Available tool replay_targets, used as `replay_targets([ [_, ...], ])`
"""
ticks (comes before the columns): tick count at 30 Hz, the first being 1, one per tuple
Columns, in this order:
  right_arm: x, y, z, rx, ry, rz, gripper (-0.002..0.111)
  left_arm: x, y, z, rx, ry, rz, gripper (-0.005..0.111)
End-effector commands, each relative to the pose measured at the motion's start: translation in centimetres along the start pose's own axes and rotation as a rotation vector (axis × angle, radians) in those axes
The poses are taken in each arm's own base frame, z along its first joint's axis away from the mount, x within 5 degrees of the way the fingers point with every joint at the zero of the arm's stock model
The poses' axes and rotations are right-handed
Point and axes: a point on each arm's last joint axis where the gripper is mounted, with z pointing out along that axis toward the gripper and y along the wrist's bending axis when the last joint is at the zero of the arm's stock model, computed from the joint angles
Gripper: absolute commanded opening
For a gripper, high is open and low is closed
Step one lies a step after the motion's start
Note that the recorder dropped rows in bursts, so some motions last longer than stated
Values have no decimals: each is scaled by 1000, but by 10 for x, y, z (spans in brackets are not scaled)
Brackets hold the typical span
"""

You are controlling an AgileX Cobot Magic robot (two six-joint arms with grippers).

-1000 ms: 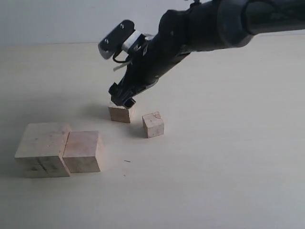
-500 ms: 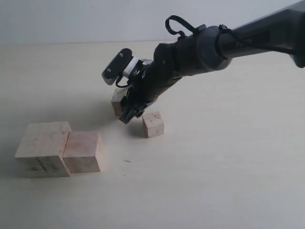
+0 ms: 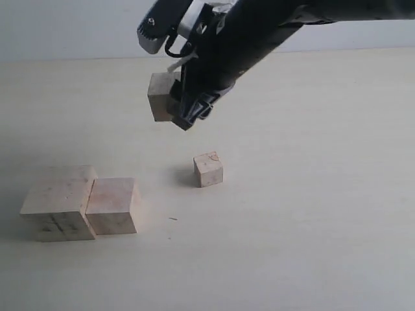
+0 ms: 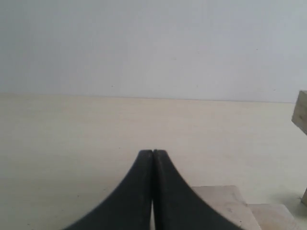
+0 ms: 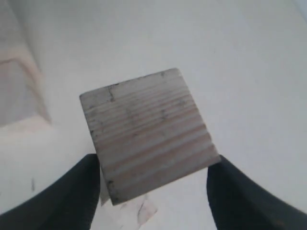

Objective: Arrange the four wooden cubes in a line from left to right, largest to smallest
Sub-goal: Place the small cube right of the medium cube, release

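Right gripper (image 3: 183, 111): closed on a held cube (image 3: 161, 97), in the air, upper centre.
Left gripper (image 4: 152, 160): fingers pressed together, empty.
Row: biggest cube (image 3: 58, 202) and second cube (image 3: 113, 205) touching, lower left.
Next place: beside them, down-left of the held cube, probably third in size.

Open gap between second-largest cube (image 3: 111, 206) and smallest cube (image 3: 208, 170) — right gripper (image 3: 177, 111) hangs above

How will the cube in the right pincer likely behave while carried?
The cube looks like solid wood, so probably stiff and uncrushable. The right pincer holds it airborne near one edge, so it seems light, yet it might twist. Flat faces mean no rolling once set down.
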Motion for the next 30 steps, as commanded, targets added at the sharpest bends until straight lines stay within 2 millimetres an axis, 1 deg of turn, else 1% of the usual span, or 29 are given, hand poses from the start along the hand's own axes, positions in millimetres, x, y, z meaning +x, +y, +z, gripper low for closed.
replay_targets([
  [1,27,20,15,-104,31,-13,0,-1,0,-1,-5,-17,0,0],
  [4,40,39,37,-161,49,-37,0,-1,0,-1,-5,-17,0,0],
  [8,44,62,63,-198,77,-84,0,-1,0,-1,-5,-17,0,0],
  [11,47,72,84,-185,90,-101,0,-1,0,-1,-5,-17,0,0],
  [14,56,78,100,-200,125,-103,0,-1,0,-1,-5,-17,0,0],
  [17,59,80,105,-210,135,-78,0,-1,0,-1,-5,-17,0,0],
  [26,59,81,105,-224,132,-41,0,-1,0,-1,-5,-17,0,0],
  [30,56,88,105,-234,126,-41,0,-1,0,-1,-5,-17,0,0],
])
